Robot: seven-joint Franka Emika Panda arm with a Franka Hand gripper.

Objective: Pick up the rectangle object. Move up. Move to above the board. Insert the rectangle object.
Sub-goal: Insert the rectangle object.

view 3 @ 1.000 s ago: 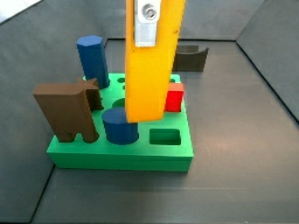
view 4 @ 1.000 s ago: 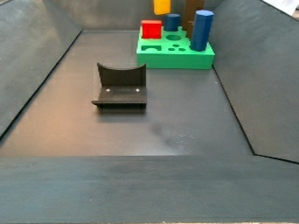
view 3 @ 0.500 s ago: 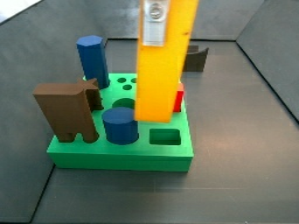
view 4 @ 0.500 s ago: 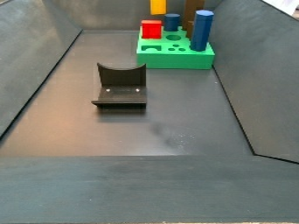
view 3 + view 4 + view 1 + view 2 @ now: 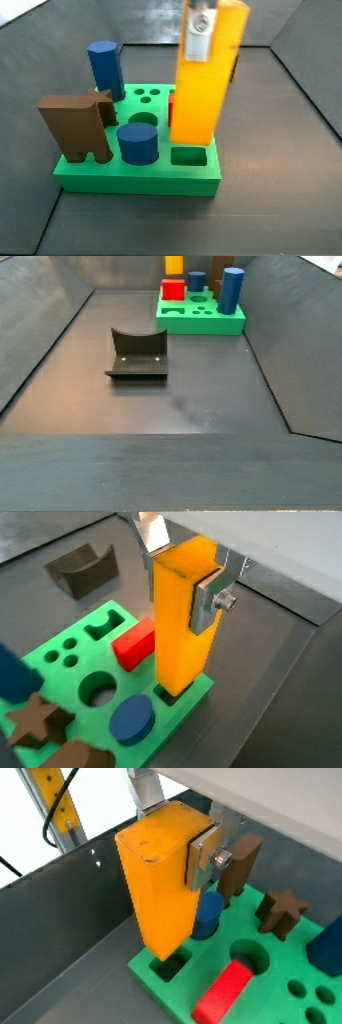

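Gripper [image 5: 171, 836] closed on the upper end of the rectangle object [image 5: 163, 883], silver finger plates [image 5: 211, 599] pressed flat against opposite faces, no gap visible. Orange-yellow block held upright above the board [image 5: 138, 176], lower end hanging over the rectangular hole [image 5: 190, 156] at the board's near corner in a side view; not yet seated, with the slot [image 5: 168, 696] showing dark just under the block's end in both wrist views. Green slab resting on the dark floor, carrying a tall blue peg [image 5: 106, 68], a short blue cylinder [image 5: 136, 144], a brown notched block [image 5: 74, 125] at one edge and a small red cube [image 5: 134, 643] just beside the held piece, partly hidden behind it in a side view. Brown star-shaped piece [image 5: 282, 909] seated further along the board in a wrist view. Dark grey arch-shaped block [image 5: 136, 355] lying on the floor well apart from the board, out toward the middle of the bin. In the far side view, only the yellow block's lower end [image 5: 174, 265] visible at the frame's edge above the red cube [image 5: 173, 289].
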